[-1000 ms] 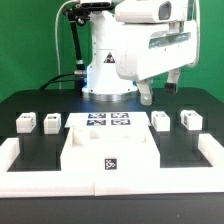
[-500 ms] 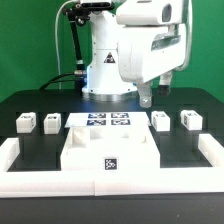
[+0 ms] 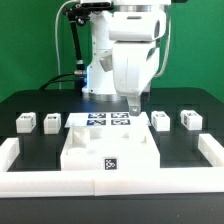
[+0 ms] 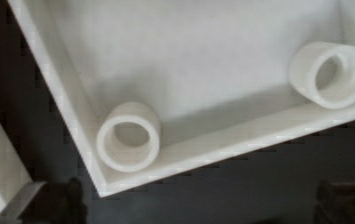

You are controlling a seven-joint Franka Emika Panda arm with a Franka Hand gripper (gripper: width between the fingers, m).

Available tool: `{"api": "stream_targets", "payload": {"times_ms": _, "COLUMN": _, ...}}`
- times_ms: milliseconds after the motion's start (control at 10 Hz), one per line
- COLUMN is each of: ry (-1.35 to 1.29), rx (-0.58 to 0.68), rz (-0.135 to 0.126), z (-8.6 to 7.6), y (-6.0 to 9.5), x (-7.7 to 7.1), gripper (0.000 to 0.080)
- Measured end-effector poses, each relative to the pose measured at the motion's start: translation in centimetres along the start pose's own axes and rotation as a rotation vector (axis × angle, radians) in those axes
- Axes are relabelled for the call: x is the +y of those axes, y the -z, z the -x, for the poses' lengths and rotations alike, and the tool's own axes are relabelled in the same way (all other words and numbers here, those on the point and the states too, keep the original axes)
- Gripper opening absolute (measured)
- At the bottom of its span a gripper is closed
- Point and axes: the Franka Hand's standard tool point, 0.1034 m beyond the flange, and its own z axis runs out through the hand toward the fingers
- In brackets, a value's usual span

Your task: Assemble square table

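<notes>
Gripper (image 3: 135,102): we saw it spread wide, empty (nothing between the jaws).
Panel (image 3: 110,148): we judged a skewed descent could catch its rim, shoving it askew.

Square table panel (image 4: 192,75) — smooth, matt white plastic.

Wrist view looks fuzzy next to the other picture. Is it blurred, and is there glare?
Wrist view: the square table panel looks soft and tilted, faint shadow inside its round sockets, no harsh glare. Exterior view: evenly lit, crisper, that panel bright white.
</notes>
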Motion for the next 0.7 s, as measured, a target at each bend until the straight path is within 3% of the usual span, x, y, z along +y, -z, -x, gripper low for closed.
{"api": "stream_targets", "payload": {"times_ms": 300, "ry": 0.105, "rx": 0.005, "rz": 0.015, "z": 1.1, "y": -0.4, "x": 0.0, "gripper": 0.0649}}
{"api": "stream_targets", "payload": {"times_ms": 400, "ry": 0.099, "rx": 0.002, "rz": 0.004, "z": 1.6, "y": -0.7, "x": -0.3, "gripper": 0.0649}}
{"api": "stream_targets", "payload": {"times_ms": 700, "ry": 0.096, "rx": 0.001, "rz": 0.002, "z": 1.7, "y": -0.8, "x": -0.4, "gripper": 0.0649}}
